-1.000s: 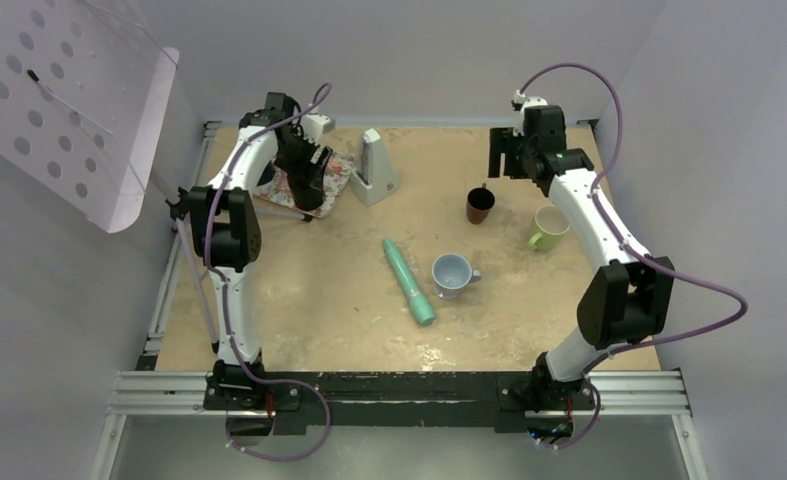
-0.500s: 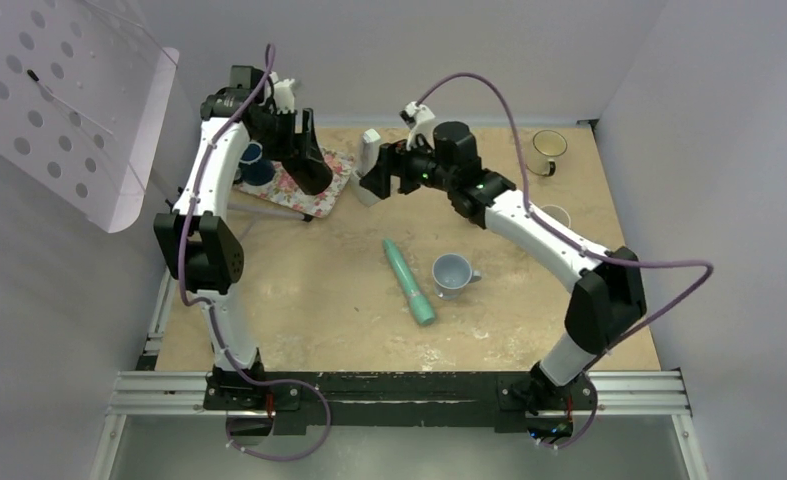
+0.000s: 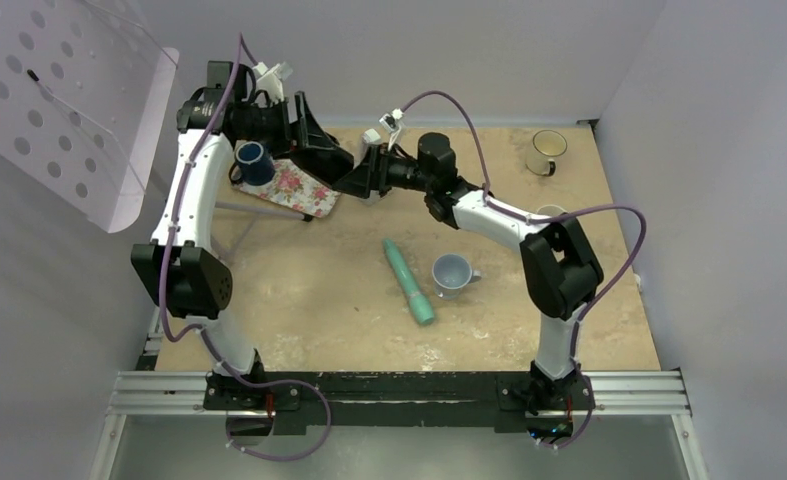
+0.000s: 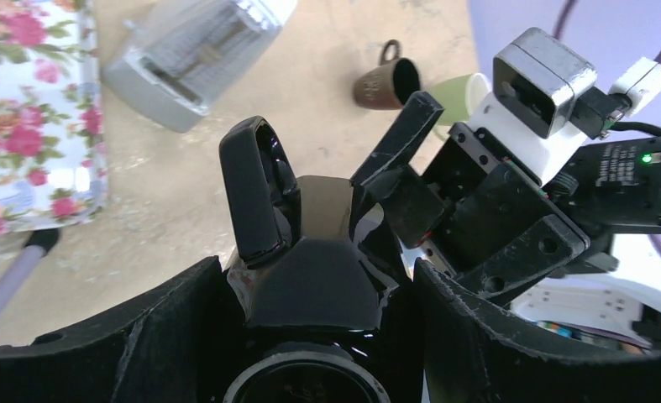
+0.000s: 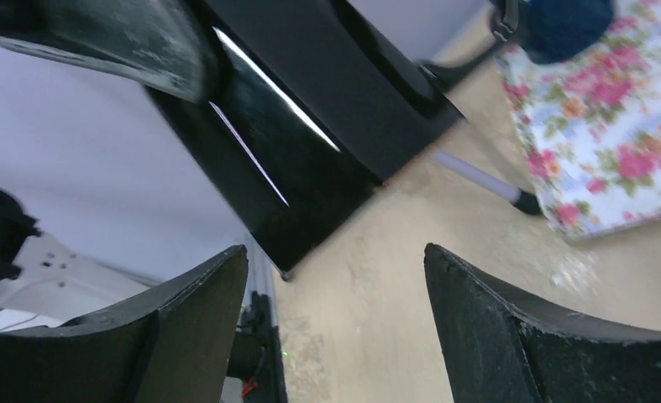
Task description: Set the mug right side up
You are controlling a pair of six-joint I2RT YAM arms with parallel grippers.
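From above, the pale blue mug (image 3: pixel 452 275) sits near the middle of the table (image 3: pixel 319 300), just beside a teal stick (image 3: pixel 409 282) and well apart from both arms. I do not take it for the task's mug, as this view shows that its mouth already faces up. The left gripper (image 3: pixel 331 163) and right gripper (image 3: pixel 362 177) meet nose to nose at the far side, next to a flowered tray (image 3: pixel 304 190) carrying a dark blue mug (image 3: pixel 254 163). A cream mug (image 3: pixel 546 152) stands in the far right corner. As I judge it, the work is at the approach step, with a glossy black object already in the left gripper. The next move calls for the right gripper to close on the black object that the left one holds. No writing shows here

In the left wrist view, the left arm's fingers are spread wide and hold a glossy black object. The other arm's black fingers (image 4: pixel 251 197), also parted, stand right in front. Beyond them are a brown mug (image 4: pixel 375 86) and a green mug (image 4: pixel 461 91). A green light (image 4: pixel 643 158) glows on the black housing; the small white print beside it is too fine to read

In the right wrist view, its own fingers are wide apart and empty, with glossy black casing close ahead. No brand or label is legible
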